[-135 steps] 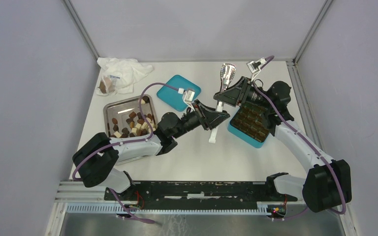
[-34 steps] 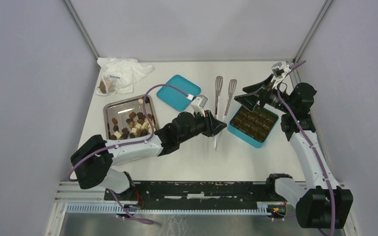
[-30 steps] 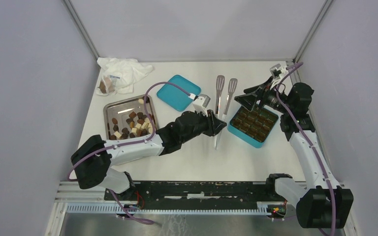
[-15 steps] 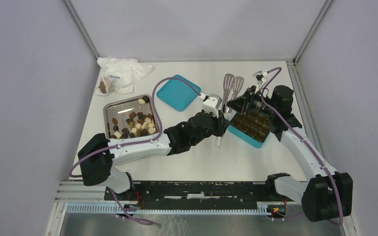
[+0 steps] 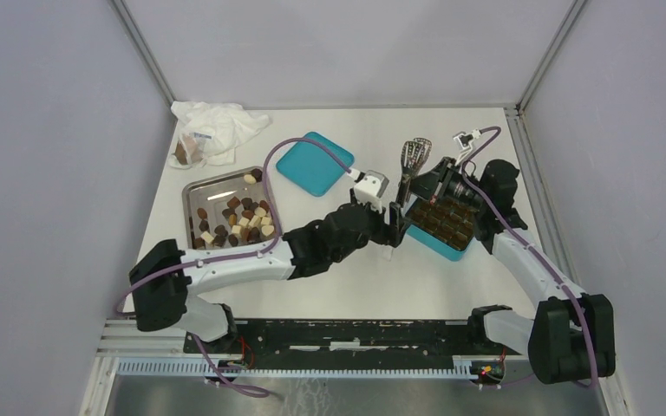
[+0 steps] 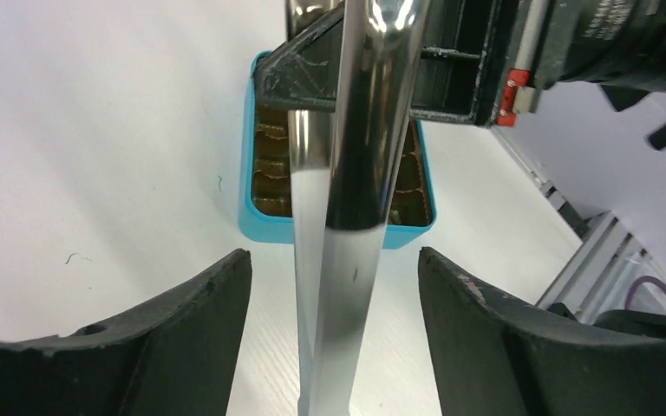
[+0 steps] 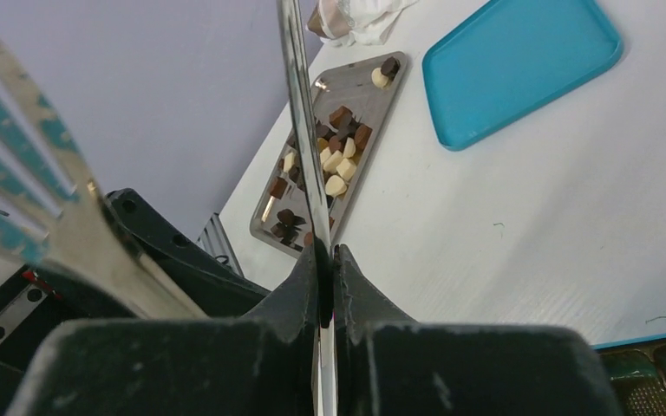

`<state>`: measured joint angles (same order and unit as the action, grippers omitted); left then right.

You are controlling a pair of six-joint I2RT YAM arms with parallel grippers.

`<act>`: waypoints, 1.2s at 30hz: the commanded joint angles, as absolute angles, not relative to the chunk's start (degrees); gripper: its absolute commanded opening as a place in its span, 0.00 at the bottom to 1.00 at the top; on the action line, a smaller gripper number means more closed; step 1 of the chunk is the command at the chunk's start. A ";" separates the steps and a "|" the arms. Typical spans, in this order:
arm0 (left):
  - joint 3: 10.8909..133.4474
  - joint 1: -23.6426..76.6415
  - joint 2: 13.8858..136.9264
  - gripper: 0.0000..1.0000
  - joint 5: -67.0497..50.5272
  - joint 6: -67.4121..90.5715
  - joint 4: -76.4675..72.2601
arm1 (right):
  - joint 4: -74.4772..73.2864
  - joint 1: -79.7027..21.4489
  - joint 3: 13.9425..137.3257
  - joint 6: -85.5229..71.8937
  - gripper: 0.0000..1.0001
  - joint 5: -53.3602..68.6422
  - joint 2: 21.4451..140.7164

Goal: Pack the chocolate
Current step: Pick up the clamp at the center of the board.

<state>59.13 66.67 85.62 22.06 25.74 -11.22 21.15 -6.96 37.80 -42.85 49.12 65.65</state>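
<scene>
**Steel tongs (image 5: 413, 156) pinched over the teal divider box (image 5: 431, 243)**

We see the right gripper (image 7: 325, 260) pressed together on one thin arm of the steel tongs, at the far-left corner of the teal divider box. The left gripper (image 6: 334, 277) sits just left of the box, its fingers spread wide on either side of the tongs' handle and clear of it. The chocolate (image 5: 238, 218) lies in the steel tray (image 5: 212, 192), well left of the box.
</scene>
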 commanded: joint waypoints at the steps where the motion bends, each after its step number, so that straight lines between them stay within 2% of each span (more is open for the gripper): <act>1: 52.20 67.01 76.49 0.78 19.02 21.87 -20.55 | 32.80 -4.84 36.19 -48.49 0.01 52.21 64.22; 2: 49.72 67.04 74.44 0.83 18.16 21.41 -22.31 | 34.12 -4.64 35.73 -49.17 0.01 52.93 64.03; 4: 44.78 66.93 70.04 0.98 17.29 20.69 -25.72 | 36.84 -4.55 35.17 -49.82 0.00 54.27 63.73; 6: 39.09 66.11 65.23 1.00 12.47 20.14 -30.44 | 40.33 -4.57 34.86 -50.93 0.01 56.37 63.80; 9: 31.00 59.48 59.94 1.00 -6.94 24.08 -39.27 | 46.46 -4.66 34.14 -53.55 0.01 59.19 63.72; 12: 26.85 50.20 60.21 1.00 -23.13 34.23 -48.58 | 56.39 -5.49 33.61 -59.48 0.01 62.16 64.56; 17: 26.80 47.28 67.23 1.00 -33.56 42.89 -61.62 | 57.27 -9.51 36.39 -59.70 0.01 64.43 65.49; 27: 30.94 47.56 79.59 0.98 -38.31 50.35 -77.71 | 58.94 -13.81 38.80 -62.91 0.02 64.70 68.84; 36: 33.99 53.35 85.94 0.92 -26.81 44.93 -81.76 | 68.06 -15.55 38.78 -70.68 0.01 61.92 71.80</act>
<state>31.27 50.98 83.92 -32.95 47.00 -74.89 58.76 -15.03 36.49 -65.36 63.94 71.35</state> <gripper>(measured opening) 0.938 0.057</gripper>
